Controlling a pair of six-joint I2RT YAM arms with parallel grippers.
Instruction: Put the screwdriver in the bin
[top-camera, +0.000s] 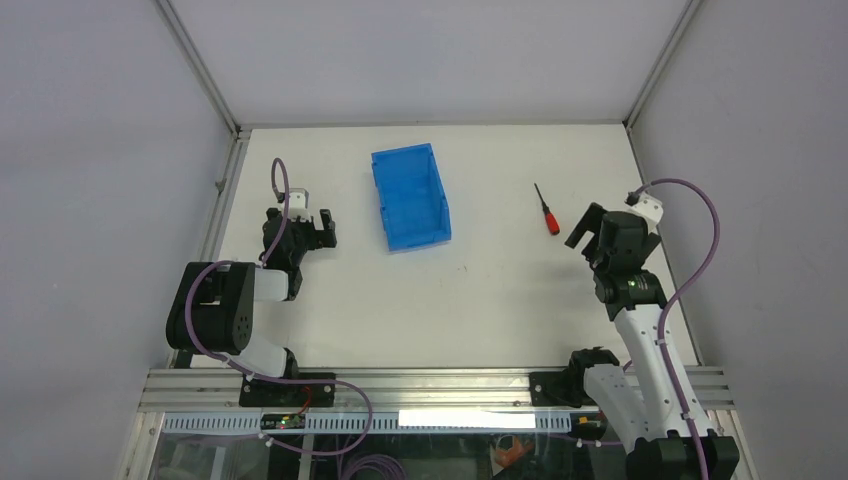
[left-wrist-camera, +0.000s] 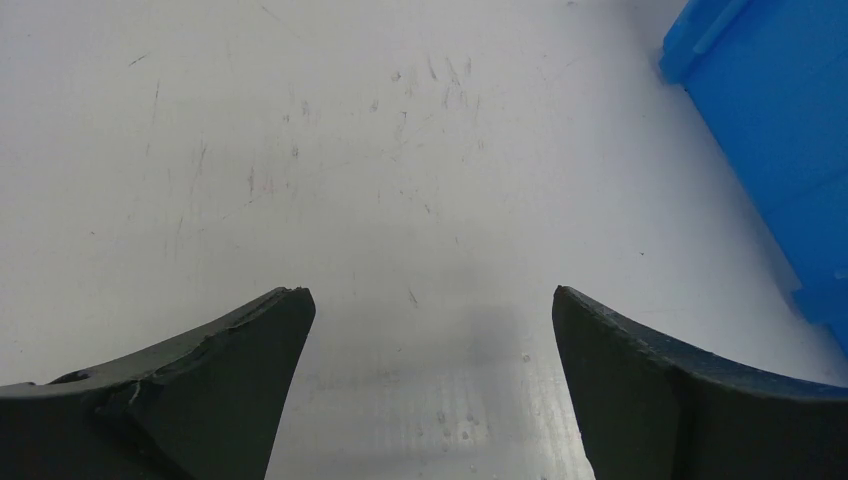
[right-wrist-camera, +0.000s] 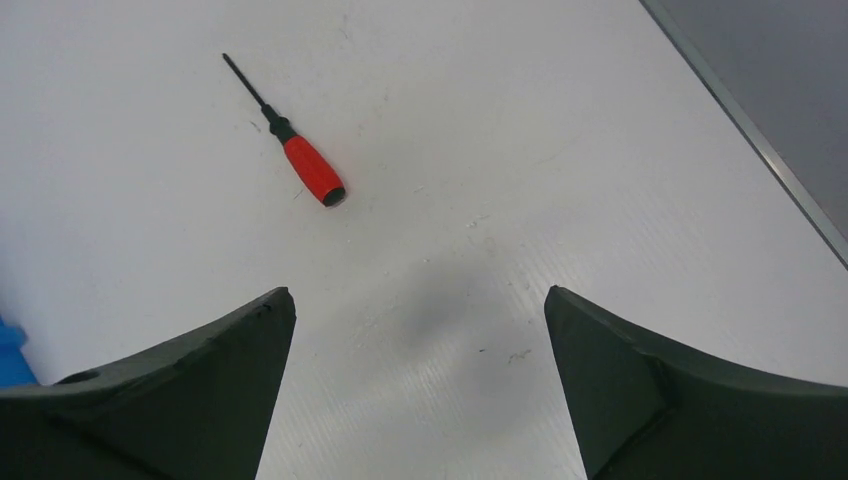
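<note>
The screwdriver (top-camera: 546, 211), with a red handle and thin black shaft, lies flat on the white table right of centre. In the right wrist view it (right-wrist-camera: 303, 162) lies ahead and left of my fingers, handle nearest. The bright blue bin (top-camera: 410, 196) stands upright at the table's middle back, and its wall shows at the right edge of the left wrist view (left-wrist-camera: 770, 120). My right gripper (top-camera: 592, 229) is open and empty, just right of and nearer than the screwdriver. My left gripper (top-camera: 315, 224) is open and empty, left of the bin.
The white table (top-camera: 480, 290) is walled by grey panels at the left, right and back. A metal rail (top-camera: 440, 385) runs along the near edge by the arm bases. A purple cable (top-camera: 700, 250) loops beside the right arm.
</note>
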